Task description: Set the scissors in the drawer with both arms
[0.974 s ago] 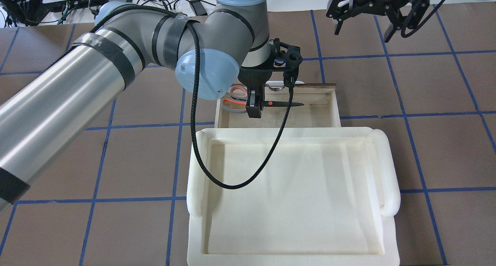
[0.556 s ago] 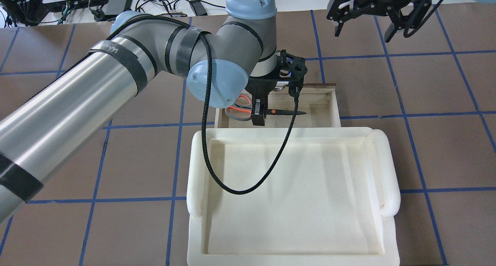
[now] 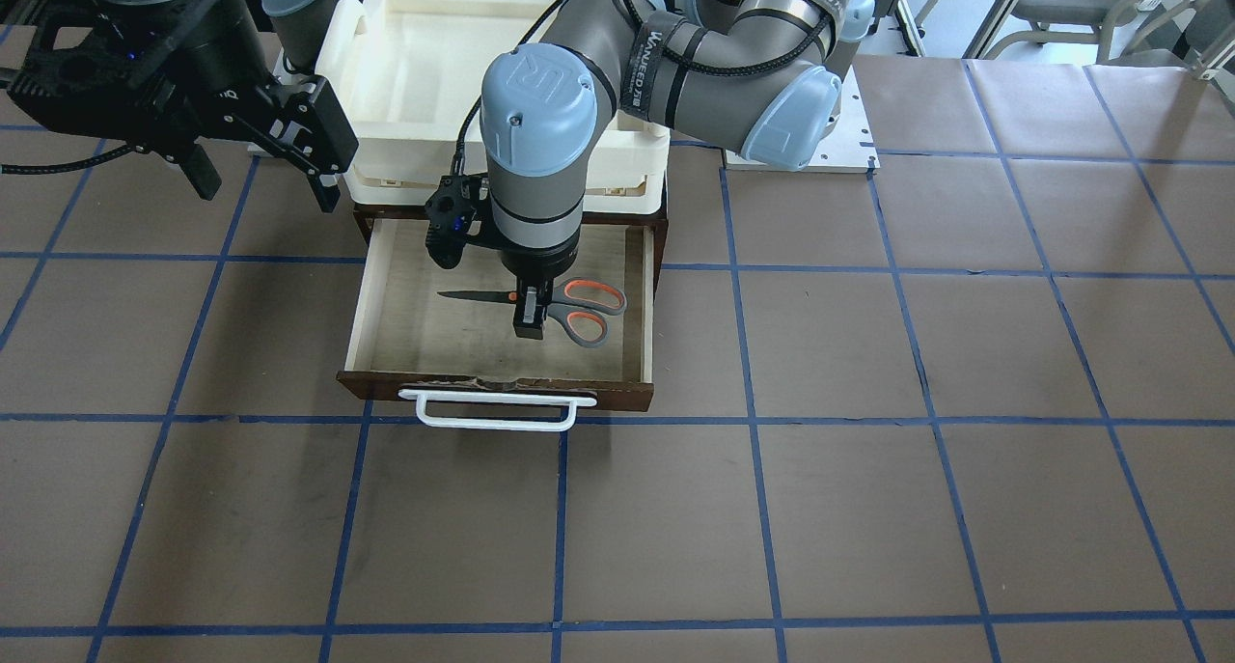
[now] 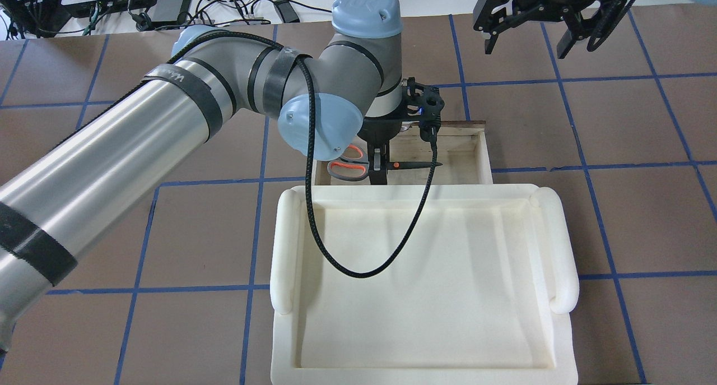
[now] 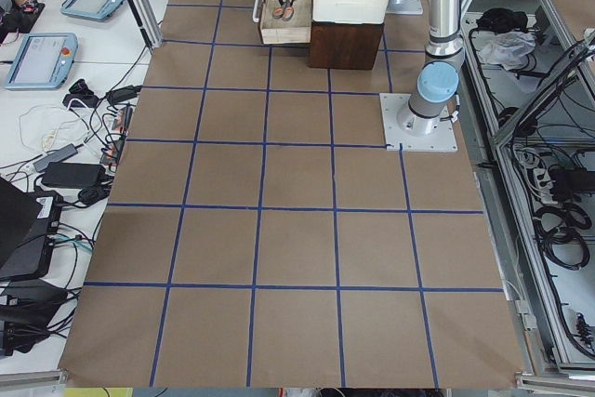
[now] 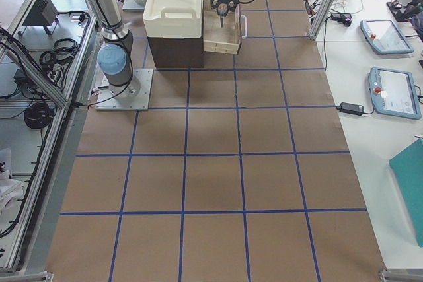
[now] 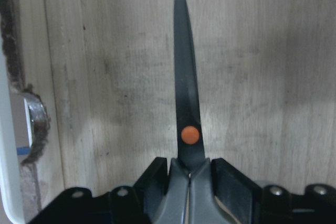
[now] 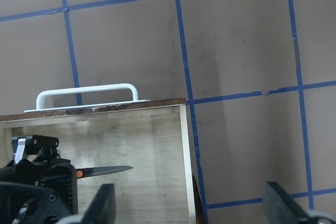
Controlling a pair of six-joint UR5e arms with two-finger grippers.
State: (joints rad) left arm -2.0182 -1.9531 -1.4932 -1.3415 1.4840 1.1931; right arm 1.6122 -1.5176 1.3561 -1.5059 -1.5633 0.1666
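Two arms work over the table. Nearest me, the drawer [image 3: 415,335] stands pulled open, its white bar handle [image 3: 492,423] facing out. Inside it lie the scissors [image 7: 188,103], level and parallel to the front. Their blades are together and point toward the robot's right, the handles toward its left. The left gripper [image 3: 529,323] comes straight down and pinches them just behind the orange pivot. Whether they touch the plywood floor I can't tell. Farther back, the cream tray [image 3: 333,60] sits atop the cabinet. The right gripper [image 3: 265,185] hangs raised off the drawer's side, jaws spread wide, holding nothing.
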